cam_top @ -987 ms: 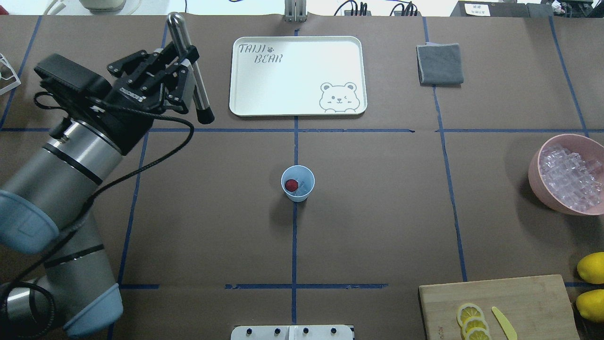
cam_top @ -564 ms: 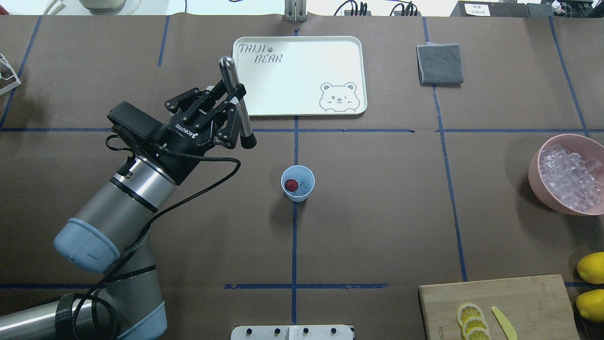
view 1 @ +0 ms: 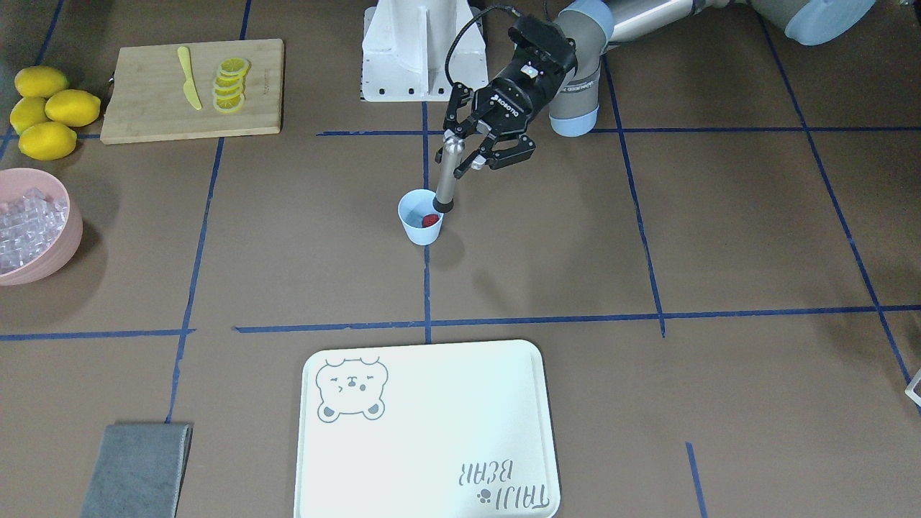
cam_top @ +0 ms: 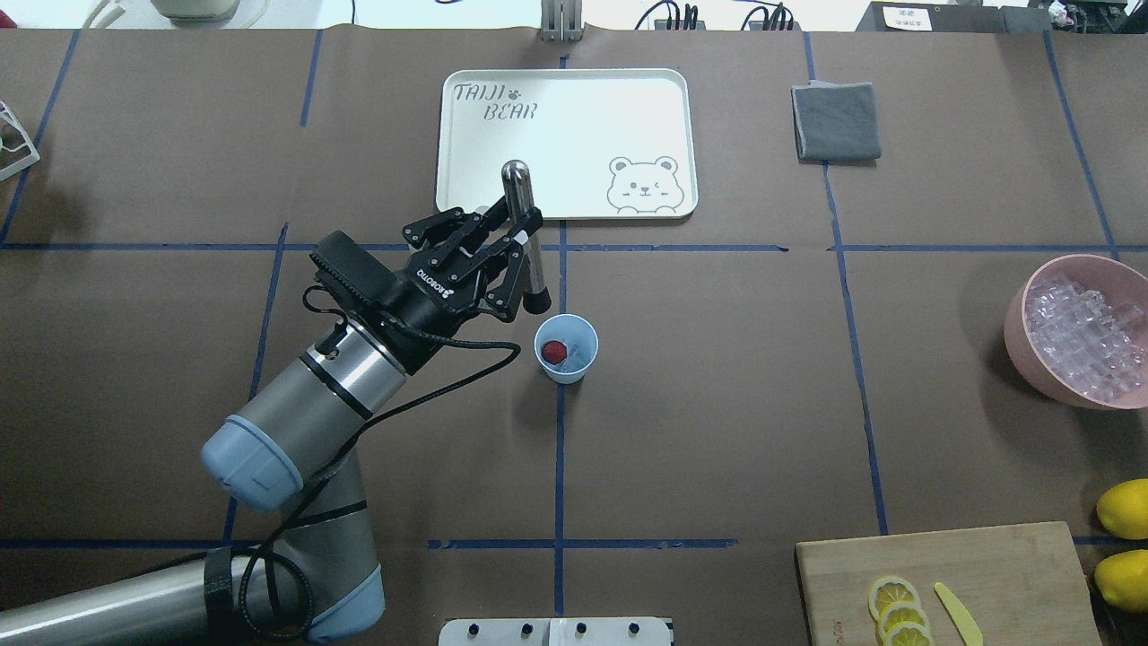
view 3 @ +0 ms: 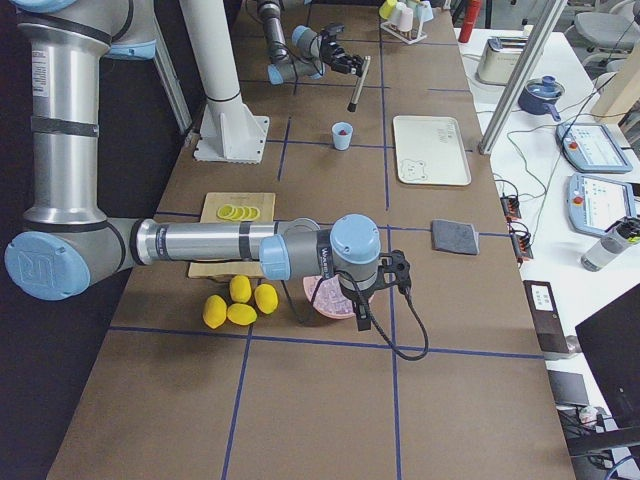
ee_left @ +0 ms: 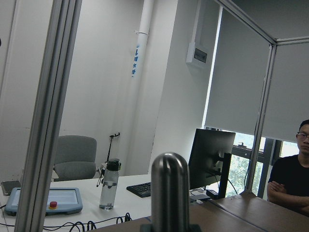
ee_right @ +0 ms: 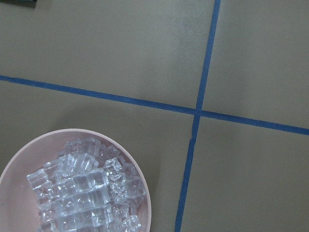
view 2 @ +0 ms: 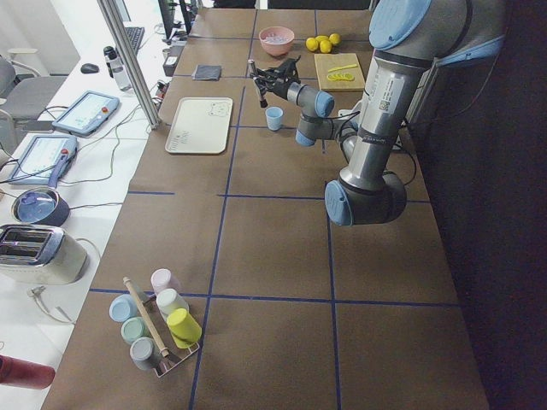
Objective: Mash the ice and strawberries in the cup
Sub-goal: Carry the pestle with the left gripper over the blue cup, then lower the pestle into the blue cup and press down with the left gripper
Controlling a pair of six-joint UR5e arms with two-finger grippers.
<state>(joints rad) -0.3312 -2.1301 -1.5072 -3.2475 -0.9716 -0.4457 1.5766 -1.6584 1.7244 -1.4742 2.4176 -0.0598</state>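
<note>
The pale blue cup (cam_top: 581, 368) stands at the table's middle, also seen as cup (view 1: 417, 232). Inside lie a red strawberry (cam_top: 555, 350) and clear ice (cam_top: 577, 356). My left gripper (cam_top: 517, 239) is shut on a steel muddler (cam_top: 517, 193) held nearly upright. Its black tip (cam_top: 538, 304) hangs just above the cup's far-left rim, outside the cup. The front view shows the same gripper (view 1: 460, 152) and muddler (view 1: 446, 176). My right gripper (view 3: 398, 270) hovers over the pink bowl; it is open.
A white tray (cam_top: 565, 144) lies behind the cup, a grey cloth (cam_top: 836, 121) at back right. A pink bowl (cam_top: 1018, 332) of ice cubes (ee_right: 82, 193) sits far right. A cutting board (cam_top: 987, 556) with lemon slices, a yellow knife and whole lemons (cam_top: 1123, 508) is front right.
My left arm has swung right and towards the cup, carrying the muddler from the table's far left to just beside the cup. Cup and contents have not moved.
</note>
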